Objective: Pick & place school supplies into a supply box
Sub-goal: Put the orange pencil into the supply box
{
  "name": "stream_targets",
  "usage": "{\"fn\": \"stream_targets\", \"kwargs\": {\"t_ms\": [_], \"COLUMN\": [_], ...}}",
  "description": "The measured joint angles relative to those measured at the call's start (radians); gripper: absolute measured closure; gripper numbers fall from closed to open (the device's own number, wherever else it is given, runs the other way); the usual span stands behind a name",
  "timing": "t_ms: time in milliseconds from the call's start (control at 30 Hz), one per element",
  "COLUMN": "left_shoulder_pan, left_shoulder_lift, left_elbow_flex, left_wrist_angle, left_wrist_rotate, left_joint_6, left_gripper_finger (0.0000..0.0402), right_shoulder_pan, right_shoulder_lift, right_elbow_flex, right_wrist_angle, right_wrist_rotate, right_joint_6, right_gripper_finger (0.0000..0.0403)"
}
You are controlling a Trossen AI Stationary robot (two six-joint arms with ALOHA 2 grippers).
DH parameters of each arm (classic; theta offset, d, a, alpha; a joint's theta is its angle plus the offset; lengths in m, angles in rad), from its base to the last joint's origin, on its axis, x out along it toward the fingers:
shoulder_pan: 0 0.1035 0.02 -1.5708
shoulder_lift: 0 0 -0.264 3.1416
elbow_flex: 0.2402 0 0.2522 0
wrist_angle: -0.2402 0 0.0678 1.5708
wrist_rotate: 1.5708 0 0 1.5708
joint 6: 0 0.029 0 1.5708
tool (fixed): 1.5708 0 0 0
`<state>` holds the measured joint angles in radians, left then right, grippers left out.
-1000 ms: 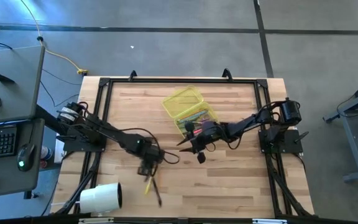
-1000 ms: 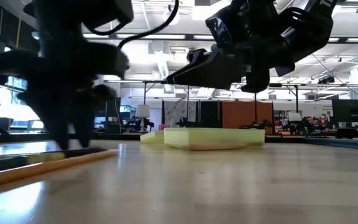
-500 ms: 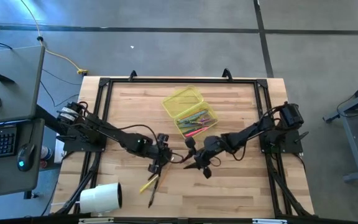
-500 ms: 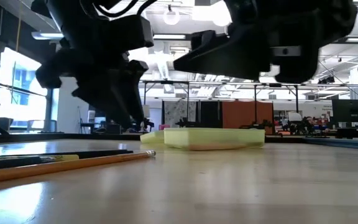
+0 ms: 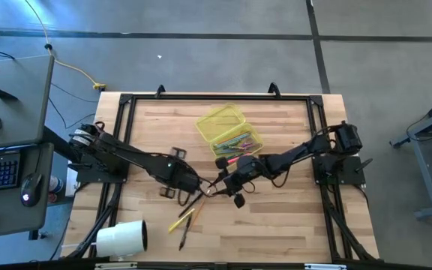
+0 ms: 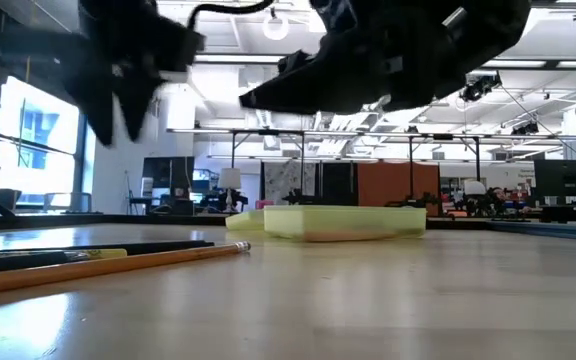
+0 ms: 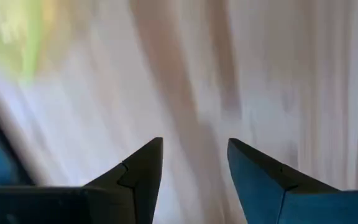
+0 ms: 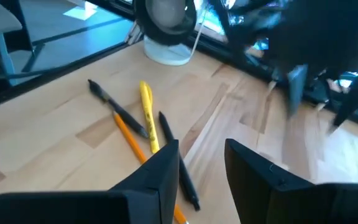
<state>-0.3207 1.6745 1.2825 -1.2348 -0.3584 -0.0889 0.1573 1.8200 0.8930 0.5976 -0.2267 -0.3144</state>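
Several school supplies lie flat on the wood near the front left: a yellow marker [image 8: 146,124], an orange pencil [image 6: 118,262] and black pens [image 5: 184,225]. The supply box [image 5: 227,131] sits open at the table's middle back, with more pens in its nearer half [image 5: 238,142]. My left gripper [image 7: 194,143] hangs open above the table, just beyond the loose pens, with nothing between its fingers. My right gripper [image 8: 202,144] is open close beside it on the right, pointing at the loose pens from above them, and holds nothing.
A big white roll [image 5: 122,238] lies at the front left corner, past the loose pens. A black frame rail [image 5: 216,97] runs around the table. The two grippers [image 5: 203,186] stand very close together over the table's middle front.
My left gripper has risen off the loose pens and tipped, staying open. My right gripper has come away from the supply box toward the near left, stopping close to the left gripper above the pens.
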Motion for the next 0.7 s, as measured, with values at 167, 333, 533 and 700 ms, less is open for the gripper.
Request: {"fn": "stream_targets", "kwargs": {"t_ms": [167, 333, 533, 700], "left_shoulder_pan": [0.0, 0.0, 0.0, 0.0], "left_shoulder_lift": [-0.079, -0.208, -0.32, -0.366], "left_elbow_flex": [0.081, 0.078, 0.077, 0.079], "left_wrist_angle": [-0.196, -0.109, -0.068, -0.058], "left_wrist_rotate": [-0.034, -0.106, -0.128, -0.129], "left_joint_6": [-0.173, -0.197, -0.19, -0.189], "left_gripper_finger": [0.0188, 0.0188, 0.0188, 0.0188], "right_shoulder_pan": [0.002, -0.001, -0.007, -0.021], "right_shoulder_lift": [0.132, 0.248, 0.291, 0.302], "right_elbow_flex": [0.069, 0.155, 0.2, 0.199], "right_wrist_angle": [0.009, -0.003, -0.118, -0.173], "right_wrist_rotate": [0.0, -0.009, -0.078, -0.071], "right_joint_6": [-0.009, -0.032, -0.061, -0.092], "right_gripper_finger": [0.0289, 0.0289, 0.0289, 0.0289]}}
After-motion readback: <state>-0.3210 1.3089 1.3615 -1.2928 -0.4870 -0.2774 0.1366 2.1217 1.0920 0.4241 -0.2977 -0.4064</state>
